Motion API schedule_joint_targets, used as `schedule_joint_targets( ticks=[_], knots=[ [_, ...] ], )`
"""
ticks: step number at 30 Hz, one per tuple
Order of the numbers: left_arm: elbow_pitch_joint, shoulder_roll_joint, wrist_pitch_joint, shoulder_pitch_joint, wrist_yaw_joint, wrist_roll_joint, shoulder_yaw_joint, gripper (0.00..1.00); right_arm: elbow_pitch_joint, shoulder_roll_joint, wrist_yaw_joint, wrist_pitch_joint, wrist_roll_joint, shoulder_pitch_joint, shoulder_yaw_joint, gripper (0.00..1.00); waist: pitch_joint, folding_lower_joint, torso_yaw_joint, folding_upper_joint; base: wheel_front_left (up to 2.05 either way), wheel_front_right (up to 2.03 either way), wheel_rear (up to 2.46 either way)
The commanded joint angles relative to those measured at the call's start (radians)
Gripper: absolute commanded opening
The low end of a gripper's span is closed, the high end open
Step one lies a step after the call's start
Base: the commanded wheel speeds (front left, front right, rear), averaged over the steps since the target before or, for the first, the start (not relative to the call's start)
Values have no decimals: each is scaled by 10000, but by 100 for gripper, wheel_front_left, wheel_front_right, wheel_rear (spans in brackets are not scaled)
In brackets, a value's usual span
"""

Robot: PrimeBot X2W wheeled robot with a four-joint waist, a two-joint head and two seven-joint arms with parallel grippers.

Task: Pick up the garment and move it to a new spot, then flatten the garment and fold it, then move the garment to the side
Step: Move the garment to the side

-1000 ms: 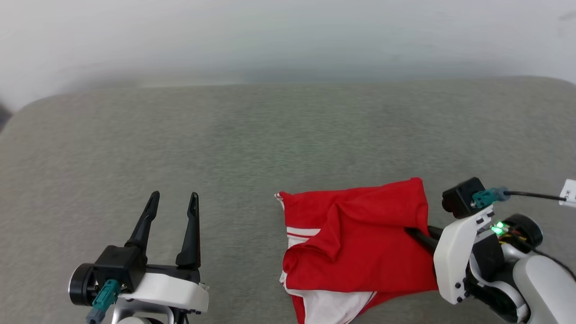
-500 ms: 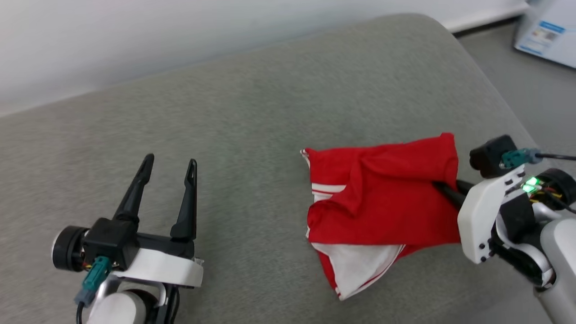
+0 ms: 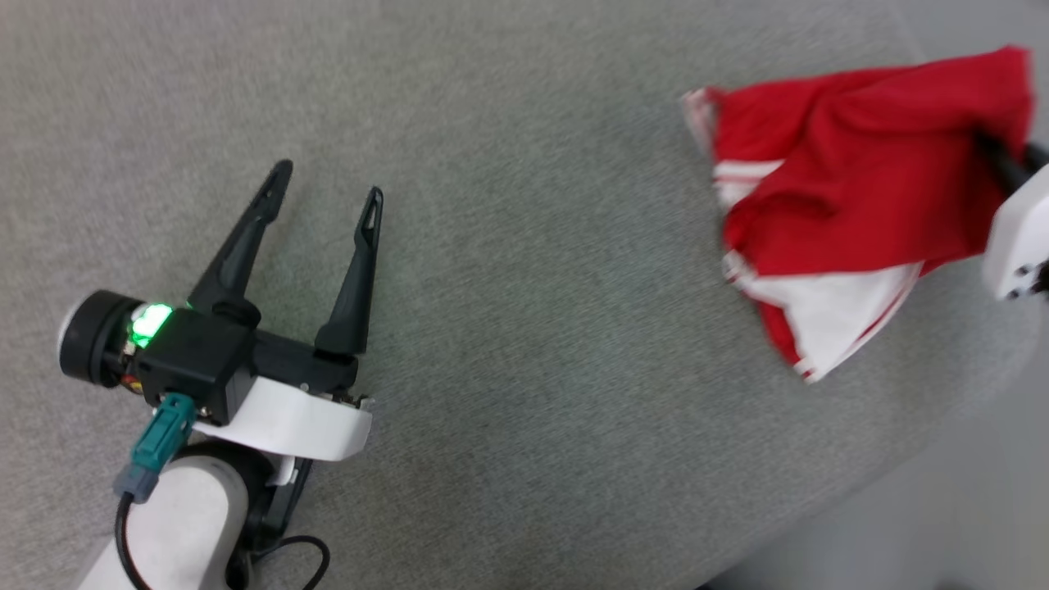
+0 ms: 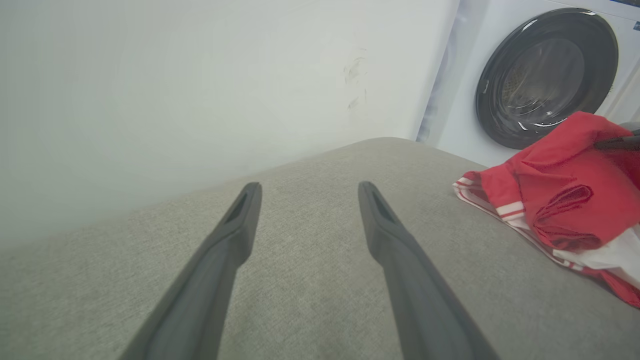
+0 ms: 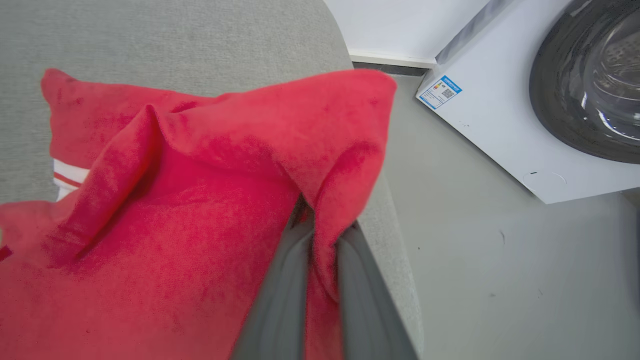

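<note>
**Red jersey with white short sleeves and striped trim point(image 3: 852, 180), held at the right edge of the grey woven cushion point(image 3: 524, 328).**
Head view: the right gripper point(image 3: 996, 156) bites the jersey's right side, bunching the cloth, probably to drag it aside. The left gripper point(image 3: 328, 182) hovers over the cushion's middle, spread wide and empty, clear of the work. Left wrist view: the jersey lies crumpled by the cushion's edge, with a white front-loading washing machine point(image 4: 545, 75) beyond the cushion. Right wrist view: both dark fingers are pressed nearly together on a raised red fold at the cushion's rim.
</note>
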Motion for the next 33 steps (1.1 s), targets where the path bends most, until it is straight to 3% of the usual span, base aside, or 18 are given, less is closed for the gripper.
schedule_joint_targets(
  ticks=[1, 5, 11, 12, 14, 21, 26, 33],
  knots=[
    [-145, 126, 89, -252, -74, 108, -20, 100, 512, -19, -11, -293, -307, -420, -335, 0, 725, -1, 194, -1, 0, 0, 0],
    [-393, 234, 264, -584, -166, 242, -91, 100, 1671, -86, -11, -956, -1066, -1059, -1188, 0, 1191, -1, 475, -1, 0, 0, 0],
    [-514, 239, 342, -875, -208, 323, -197, 100, 3261, 299, -11, -2003, -2143, -1513, -2403, 0, 1457, -1, 809, -1, 0, 0, 0],
    [-493, 218, 321, -882, -197, 324, -209, 100, 3493, 376, -11, -2161, -2280, -1567, -2597, 25, 1445, -1, 849, -1, 0, 0, 0],
    [-414, 157, 243, -864, -169, 295, -238, 100, 3954, 458, -11, -2423, -2725, -1623, -3054, 100, 1364, -1, 929, -1, 0, 0, 0],
    [6, -120, -171, -569, -99, 90, -367, 100, 4460, 757, -11, -3874, -4178, -1390, -4773, 100, 654, -1, 1225, -1, 0, 0, 0],
    [555, -533, -685, -165, 6, -213, -471, 100, 4241, 1119, -11, -4530, -4476, -747, -5465, 100, -364, -1, 1626, -1, 0, 0, 0],
    [1230, -997, -1289, 1276, 482, -798, -249, 100, 2697, 1930, -11, -4592, -4341, 1320, -5802, 100, -2188, -1, 2319, -1, 0, 0, 0]
  ],
)
